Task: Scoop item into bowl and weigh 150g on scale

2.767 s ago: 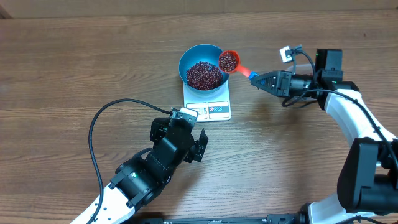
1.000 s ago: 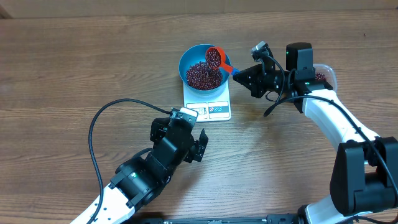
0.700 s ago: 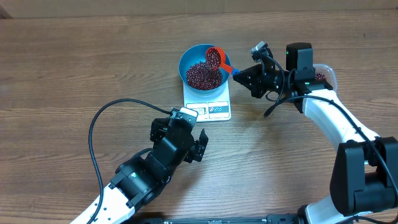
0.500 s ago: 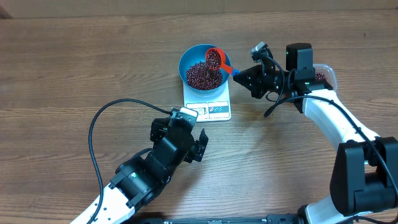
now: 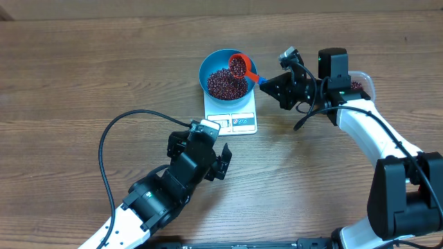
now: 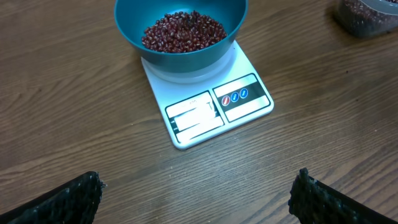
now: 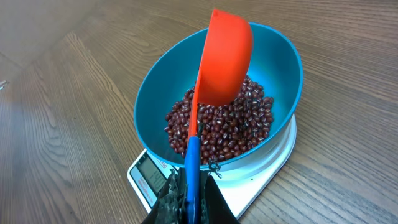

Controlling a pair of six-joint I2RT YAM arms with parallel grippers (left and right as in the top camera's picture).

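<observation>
The blue bowl [image 5: 205,68] stands on the white scale [image 5: 232,117], holding a pile of dark red-brown beans [image 5: 223,84]. My right gripper [image 5: 266,81] is shut on the blue handle of the orange scoop [image 5: 239,66]. The scoop hangs tilted over the bowl's right side with beans still in its cup. In the right wrist view, the scoop [image 7: 227,56] shows its back above the beans [image 7: 230,130], with my right gripper [image 7: 193,199] clamped on the handle. My left gripper [image 5: 199,152] is open, apart from and in front of the scale [image 6: 205,112]. It [image 6: 199,199] holds nothing.
A clear tub [image 5: 360,81] with more beans sits at the right, partly hidden behind my right arm, and shows at the top right of the left wrist view [image 6: 367,15]. A black cable [image 5: 111,138] loops left of my left arm.
The right arm brought the scoop from the bowl's right rim in over the bowl and tilted it. Over the last second it has barely shifted. The left arm has not moved.
</observation>
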